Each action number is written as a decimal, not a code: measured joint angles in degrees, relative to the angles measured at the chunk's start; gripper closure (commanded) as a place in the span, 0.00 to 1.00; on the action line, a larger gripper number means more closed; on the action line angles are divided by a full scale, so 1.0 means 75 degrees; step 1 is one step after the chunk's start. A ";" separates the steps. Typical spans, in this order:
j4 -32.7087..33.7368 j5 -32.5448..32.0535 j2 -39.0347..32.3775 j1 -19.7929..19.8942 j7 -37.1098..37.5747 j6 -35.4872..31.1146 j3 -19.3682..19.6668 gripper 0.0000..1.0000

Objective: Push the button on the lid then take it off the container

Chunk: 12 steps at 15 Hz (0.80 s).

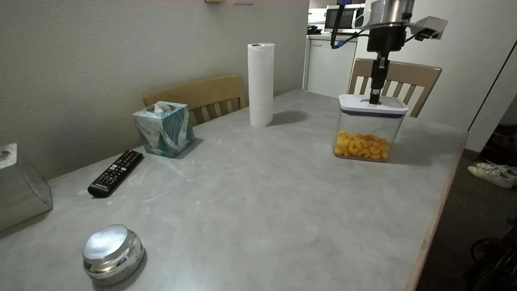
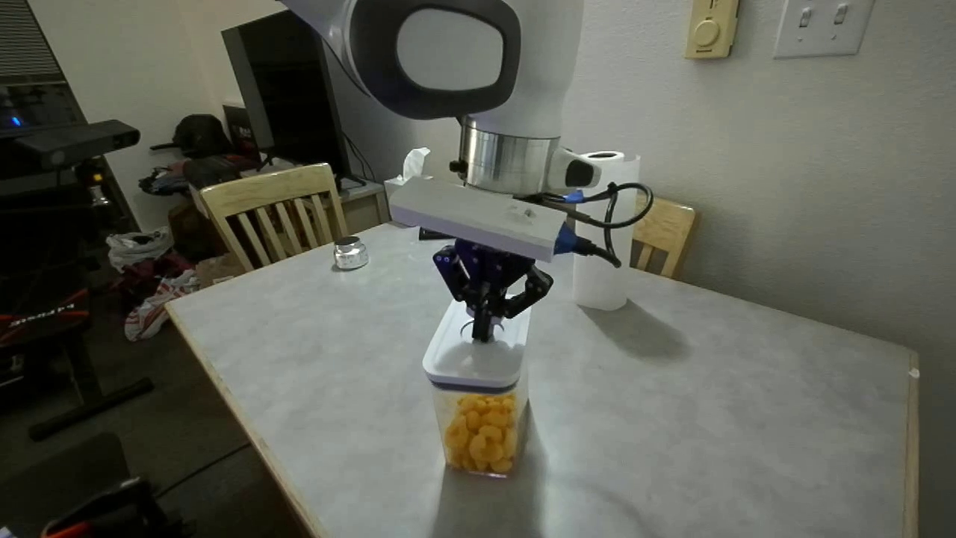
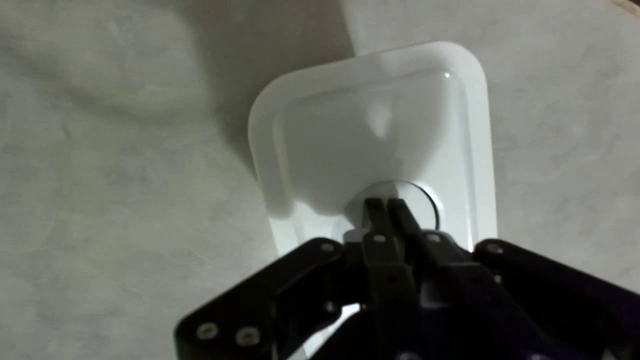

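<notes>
The clear container (image 1: 365, 126) with yellow-orange snack pieces stands upright on the table, and also shows in an exterior view (image 2: 482, 433). The white lid (image 1: 350, 102) sits on top of it; the lid also shows in the wrist view (image 3: 360, 135). The round button (image 3: 421, 206) is at the lid's centre, with a dark gap along part of its edge. My gripper (image 3: 384, 201) is shut with nothing between its fingers. It points straight down, its fingertips at the button (image 1: 375, 102) and apparently touching it. The fingers hide part of the button, so I cannot tell how far it is pressed.
A paper towel roll (image 1: 261, 85), a teal tissue box (image 1: 165, 129), a black remote (image 1: 116, 173) and a shiny metal dome (image 1: 113, 254) stand or lie on the grey table (image 1: 258, 210). A grey box (image 1: 22, 190) is at the table's edge. Wooden chairs stand around it.
</notes>
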<state>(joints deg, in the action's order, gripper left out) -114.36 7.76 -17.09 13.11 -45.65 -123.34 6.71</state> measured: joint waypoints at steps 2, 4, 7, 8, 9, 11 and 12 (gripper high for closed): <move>0.0008 -0.0227 0.0024 0.0000 0.0052 0.0032 0.0023 0.45; 0.0019 -0.0329 0.0034 -0.0001 0.0053 0.0055 0.0019 0.31; 0.0087 -0.0337 0.0095 -0.0002 0.0017 0.0058 -0.0020 0.11; 0.0107 -0.0336 0.0129 -0.0002 -0.0007 0.0058 -0.0032 0.04; 0.0116 -0.0336 0.0143 -0.0002 -0.0029 0.0058 -0.0040 0.01; 0.0124 -0.0334 0.0143 -0.0002 -0.0094 0.0058 -0.0044 0.00; 0.0126 -0.0334 0.0143 -0.0002 -0.0122 0.0058 -0.0044 0.00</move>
<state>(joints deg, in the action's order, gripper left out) -113.41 5.26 -16.01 13.09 -46.56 -122.91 6.38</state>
